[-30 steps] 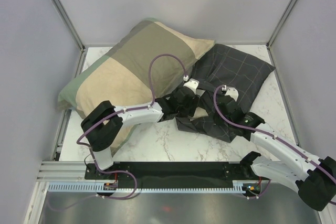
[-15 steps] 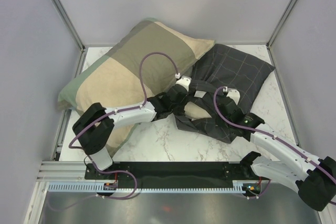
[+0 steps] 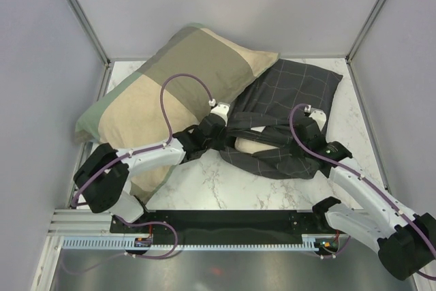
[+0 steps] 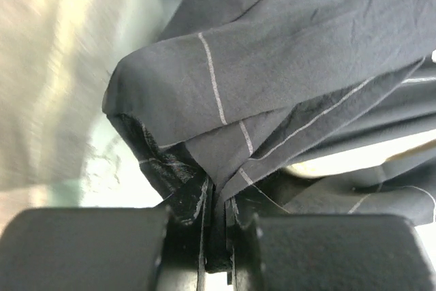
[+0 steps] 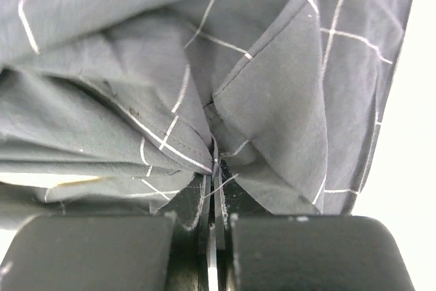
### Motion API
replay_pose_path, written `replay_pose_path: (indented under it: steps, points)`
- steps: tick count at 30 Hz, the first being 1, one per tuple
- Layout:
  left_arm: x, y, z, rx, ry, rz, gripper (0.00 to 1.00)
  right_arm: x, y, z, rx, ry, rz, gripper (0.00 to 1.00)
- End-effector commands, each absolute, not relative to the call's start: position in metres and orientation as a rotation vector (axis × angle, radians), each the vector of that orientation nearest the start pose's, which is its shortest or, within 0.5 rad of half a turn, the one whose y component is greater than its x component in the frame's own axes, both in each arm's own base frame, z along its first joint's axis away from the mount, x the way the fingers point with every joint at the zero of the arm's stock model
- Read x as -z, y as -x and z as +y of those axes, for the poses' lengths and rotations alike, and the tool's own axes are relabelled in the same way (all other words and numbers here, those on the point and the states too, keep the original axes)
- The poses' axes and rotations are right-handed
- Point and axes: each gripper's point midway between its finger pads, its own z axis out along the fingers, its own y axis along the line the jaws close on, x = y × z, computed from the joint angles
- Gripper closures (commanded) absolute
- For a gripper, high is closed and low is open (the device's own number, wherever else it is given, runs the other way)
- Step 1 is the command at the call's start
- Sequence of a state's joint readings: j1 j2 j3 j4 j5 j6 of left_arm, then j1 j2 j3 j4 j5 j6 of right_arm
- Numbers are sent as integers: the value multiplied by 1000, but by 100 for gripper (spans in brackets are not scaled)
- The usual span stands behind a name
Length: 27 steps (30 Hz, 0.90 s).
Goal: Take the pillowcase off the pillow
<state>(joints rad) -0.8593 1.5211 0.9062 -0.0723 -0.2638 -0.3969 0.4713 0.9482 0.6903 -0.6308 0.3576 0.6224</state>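
Observation:
The dark checked pillowcase (image 3: pixel 289 100) lies at the right of the marble table, its open near end stretched sideways. A strip of the cream pillow (image 3: pixel 253 145) shows through that opening. My left gripper (image 3: pixel 228 135) is shut on the case's left edge; in the left wrist view (image 4: pixel 219 199) a fold of dark cloth (image 4: pixel 286 66) is pinched between the jaws, with cream pillow (image 4: pixel 347 161) to the right. My right gripper (image 3: pixel 304 142) is shut on the case's near right edge; the right wrist view (image 5: pixel 215 182) shows gathered checked cloth (image 5: pixel 170 66) clamped between the jaws.
A larger olive-and-tan patchwork pillow (image 3: pixel 163 93) fills the back left, its corner overlapping the case. Grey walls close in on three sides. The marble table (image 3: pixel 218 189) ends at a metal rail (image 3: pixel 204 219) with the arm bases.
My left gripper closed on the case's edge and pulled it left. The right gripper moved slightly right and back. The opening stretched wider and the pillow's cream strip stayed in view.

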Motion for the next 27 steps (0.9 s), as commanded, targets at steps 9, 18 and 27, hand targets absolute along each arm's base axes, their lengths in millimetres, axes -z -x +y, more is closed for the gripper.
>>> replay_pose_path:
  steps: [9, 18, 27]
  points:
    - [-62, -252, -328, 556, -389, 2309, 98, -155, -250, 72, -83, -255, 2302, 62]
    - [-43, -245, -348, 611, -412, 2344, 98, -197, -235, 141, -345, 8, 2201, 33]
    - [-52, -245, -347, 631, -399, 2326, 98, -169, -222, 218, -429, 169, 2219, 50]
